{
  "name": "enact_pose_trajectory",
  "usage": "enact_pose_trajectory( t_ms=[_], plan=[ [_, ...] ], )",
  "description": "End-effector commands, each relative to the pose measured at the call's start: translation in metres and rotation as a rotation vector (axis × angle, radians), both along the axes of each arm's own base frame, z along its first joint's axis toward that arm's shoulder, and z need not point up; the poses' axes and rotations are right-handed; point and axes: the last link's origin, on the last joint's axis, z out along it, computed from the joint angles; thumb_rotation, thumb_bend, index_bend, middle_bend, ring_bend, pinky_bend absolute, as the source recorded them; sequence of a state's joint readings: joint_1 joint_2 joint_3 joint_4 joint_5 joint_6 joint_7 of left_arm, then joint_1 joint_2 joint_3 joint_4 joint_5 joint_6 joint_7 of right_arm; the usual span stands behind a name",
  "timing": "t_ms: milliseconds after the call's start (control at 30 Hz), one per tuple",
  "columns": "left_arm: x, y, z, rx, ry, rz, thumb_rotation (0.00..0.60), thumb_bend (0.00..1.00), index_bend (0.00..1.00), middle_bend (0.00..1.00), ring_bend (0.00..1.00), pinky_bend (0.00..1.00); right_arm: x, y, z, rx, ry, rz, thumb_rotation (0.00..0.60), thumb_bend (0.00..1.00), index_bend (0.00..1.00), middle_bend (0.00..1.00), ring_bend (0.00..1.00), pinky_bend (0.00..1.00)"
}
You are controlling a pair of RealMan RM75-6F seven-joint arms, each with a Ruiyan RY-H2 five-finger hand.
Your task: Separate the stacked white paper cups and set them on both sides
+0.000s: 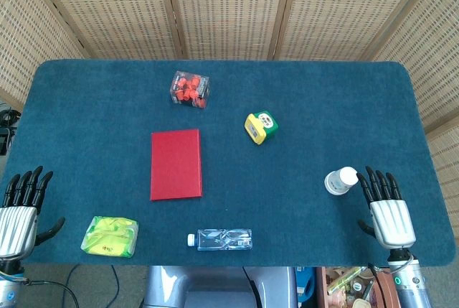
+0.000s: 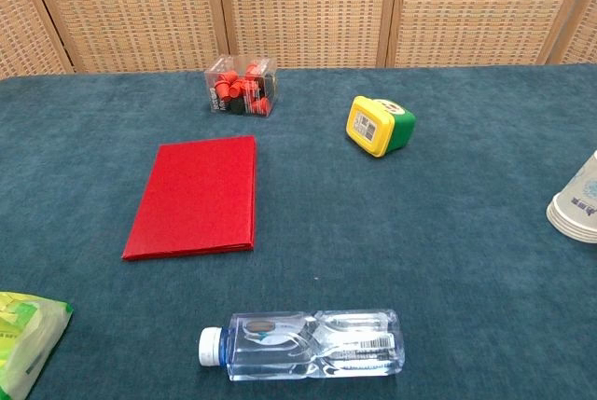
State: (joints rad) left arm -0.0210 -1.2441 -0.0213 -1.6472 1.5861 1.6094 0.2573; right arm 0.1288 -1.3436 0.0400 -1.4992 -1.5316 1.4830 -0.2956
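The stacked white paper cups [image 1: 340, 180] stand upside down on the blue table at the right; in the chest view the cups [image 2: 576, 204] show at the right edge, rims down. My right hand [image 1: 388, 210] hovers flat with fingers spread just right of and nearer than the cups, holding nothing. My left hand [image 1: 20, 211] hovers at the table's left front edge, fingers spread and empty. Neither hand shows in the chest view.
A red book [image 1: 176, 164] lies mid-left. A clear box of red pieces [image 1: 190, 89] stands behind it. A yellow-green container [image 1: 261, 127] sits at centre. A plastic water bottle [image 1: 222, 239] and a green-yellow packet [image 1: 110, 236] lie near the front edge.
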Motion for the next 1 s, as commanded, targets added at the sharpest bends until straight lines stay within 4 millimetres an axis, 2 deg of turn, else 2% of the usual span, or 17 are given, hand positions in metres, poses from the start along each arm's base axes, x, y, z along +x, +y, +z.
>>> enact_pose_trajectory(
  t_ms=[33,1000],
  plan=[
    [-0.0002,-0.0005,0.0004,0.0,-0.003,0.001,0.6,0.22,0.0,0.0,0.0,0.0,0.0001,0.0002,0.0,0.001,-0.002,0.001,0.6,0.08,0.02,0.0,0.0,0.1],
    [-0.0013,0.0011,0.0033,-0.01,-0.034,0.005,0.6,0.22,0.0,0.0,0.0,0.0,0.0029,-0.0003,-0.0037,0.036,-0.032,-0.008,0.6,0.08,0.02,0.0,0.0,0.1]
  ],
)
